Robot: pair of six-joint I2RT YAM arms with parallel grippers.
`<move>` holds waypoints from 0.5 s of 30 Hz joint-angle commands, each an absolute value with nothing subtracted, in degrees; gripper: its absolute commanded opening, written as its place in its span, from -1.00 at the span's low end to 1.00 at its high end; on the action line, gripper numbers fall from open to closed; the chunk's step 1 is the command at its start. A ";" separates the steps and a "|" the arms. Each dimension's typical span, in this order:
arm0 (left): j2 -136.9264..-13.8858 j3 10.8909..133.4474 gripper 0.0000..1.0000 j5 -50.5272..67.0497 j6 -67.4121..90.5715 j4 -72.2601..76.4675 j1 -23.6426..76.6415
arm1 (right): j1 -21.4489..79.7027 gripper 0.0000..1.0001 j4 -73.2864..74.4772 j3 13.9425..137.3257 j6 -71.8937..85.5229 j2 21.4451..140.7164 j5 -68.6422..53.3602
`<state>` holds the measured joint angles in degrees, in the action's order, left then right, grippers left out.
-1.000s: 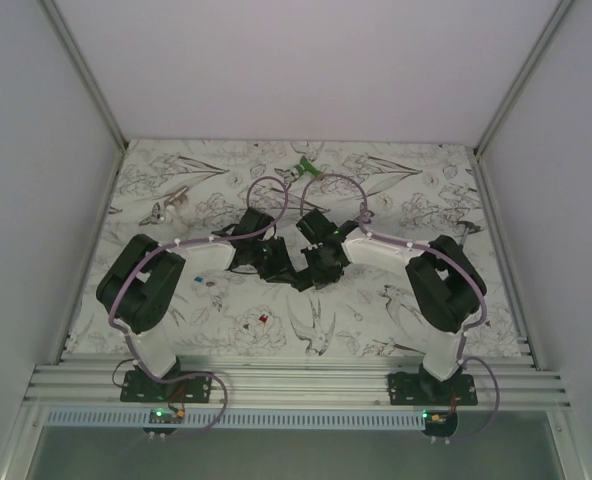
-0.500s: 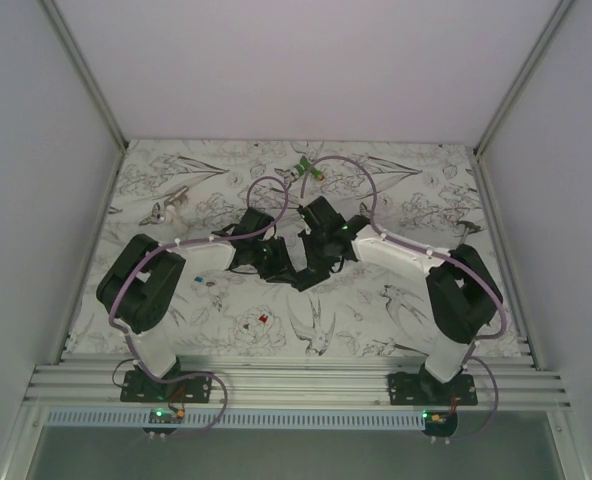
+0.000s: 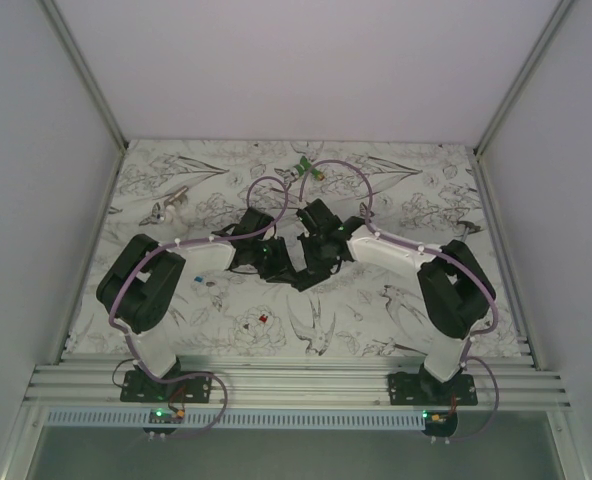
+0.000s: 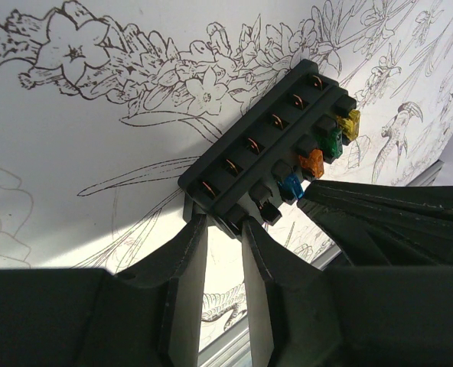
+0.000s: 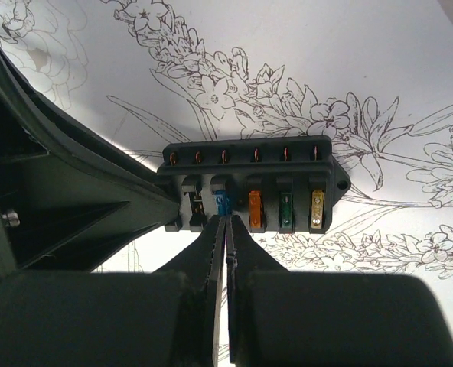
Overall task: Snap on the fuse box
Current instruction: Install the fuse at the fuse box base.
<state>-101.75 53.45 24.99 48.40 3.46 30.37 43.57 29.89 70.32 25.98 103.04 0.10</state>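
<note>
On the floral cloth (image 3: 396, 300), mid-table, lies the fuse box (image 5: 246, 164). The left gripper (image 4: 224, 229), barely parted, pinches its end; that brace should hold firm. The right gripper (image 5: 225, 222), fingers pressed together, touches the blue fuse (image 5: 223, 205); best to push straight down, never sideways.

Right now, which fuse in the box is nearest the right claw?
The blue fuse, directly ahead of the right claw; orange, green and yellow sit farther along.

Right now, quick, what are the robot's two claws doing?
Left gripper: closed on the end of the fuse box.
Right gripper: closed, tips at the blue fuse; whether it pinches it cannot be told.
</note>
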 commanded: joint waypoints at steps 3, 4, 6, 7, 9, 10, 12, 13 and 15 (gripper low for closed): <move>-103.28 53.57 -0.46 23.60 48.16 1.91 30.59 | 43.10 -0.97 31.00 72.24 26.31 105.52 0.56; -103.28 53.53 -0.47 23.56 48.16 2.00 30.59 | 43.11 -0.99 31.52 72.18 26.09 105.81 0.30; -103.28 53.53 -0.46 23.55 48.16 2.01 30.59 | 43.09 -1.00 32.58 72.01 25.70 106.33 0.05; -103.39 53.53 -0.46 23.55 48.16 2.00 30.59 | 43.15 -1.00 33.13 71.94 25.57 106.60 -0.06; -103.37 53.53 -0.47 23.58 48.16 2.02 30.59 | 43.17 -1.00 34.33 71.63 25.35 107.14 -0.08; -103.36 53.48 -0.47 23.51 48.16 1.98 30.59 | 43.10 -1.00 34.83 71.43 25.22 107.40 -0.09; -103.36 53.44 -0.47 23.39 48.16 2.01 30.59 | 43.16 -1.00 36.19 70.93 25.16 107.93 -0.02; -103.43 53.44 -0.47 23.38 48.25 1.98 30.59 | 43.12 -1.00 36.79 70.54 25.05 108.17 0.00; -103.45 53.44 -0.47 23.38 48.25 2.01 30.63 | 43.15 -1.00 37.67 69.39 25.04 108.48 0.29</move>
